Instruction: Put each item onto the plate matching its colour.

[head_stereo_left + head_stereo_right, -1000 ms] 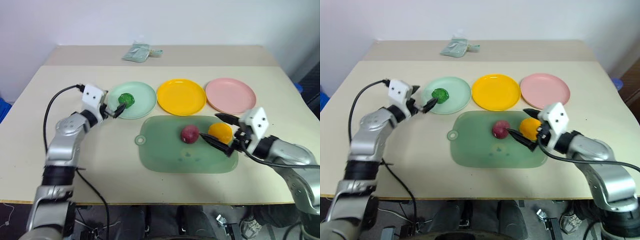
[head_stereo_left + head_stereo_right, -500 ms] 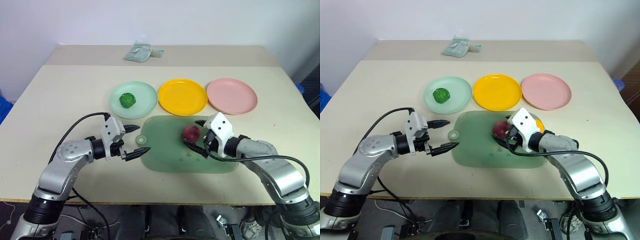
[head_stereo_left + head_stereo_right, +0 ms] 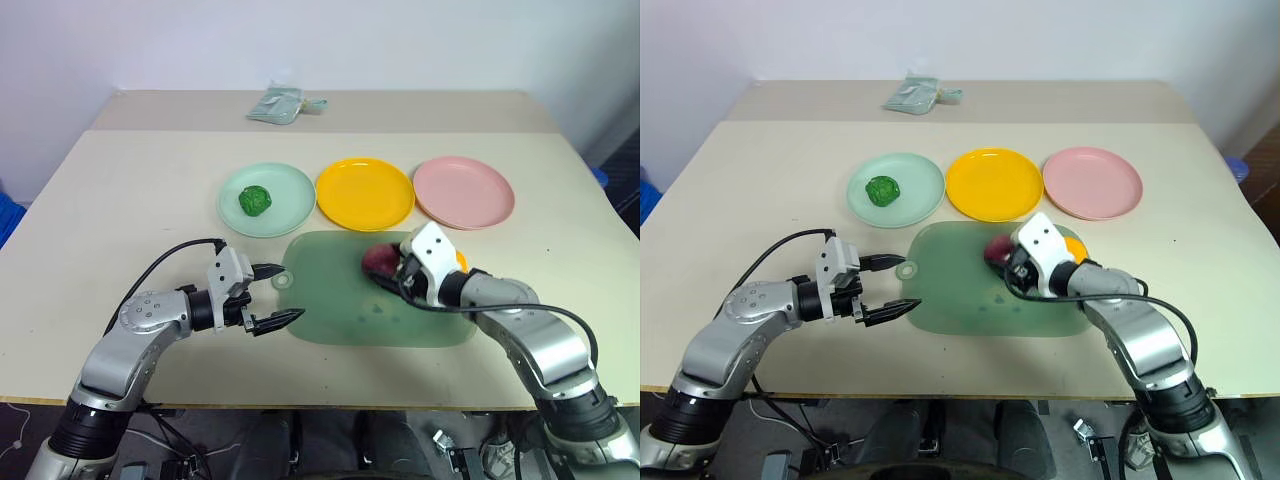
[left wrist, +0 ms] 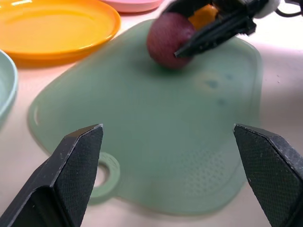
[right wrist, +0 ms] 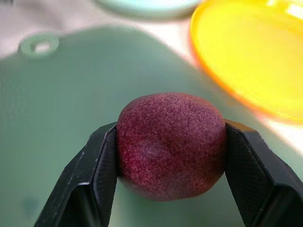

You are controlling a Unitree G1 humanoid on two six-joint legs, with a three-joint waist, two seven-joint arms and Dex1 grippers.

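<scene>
A round dark red-purple item (image 5: 170, 144) rests on the translucent green board (image 3: 340, 320), and my right gripper (image 3: 385, 272) is shut on it, one finger on each side. The orange item (image 3: 1074, 246) peeks out just behind that gripper. On the pale mint plate (image 3: 290, 185) lies the bumpy dark green item (image 3: 254, 200). The yellow plate (image 3: 365, 193) and pink plate (image 3: 463, 190) hold nothing. My left gripper (image 3: 290, 291) hovers open by the board's left end, pointing toward the red-purple item (image 4: 168, 40).
A small grey-green cloth bundle (image 3: 277, 103) lies at the table's far edge. The three plates stand in a row just behind the board. A black cable loops from my left arm over the table's near left.
My right gripper has closed its fingers on the red-purple item. The left gripper has drawn back from the mint plate to the board's left end, leaving the green item on the plate.
</scene>
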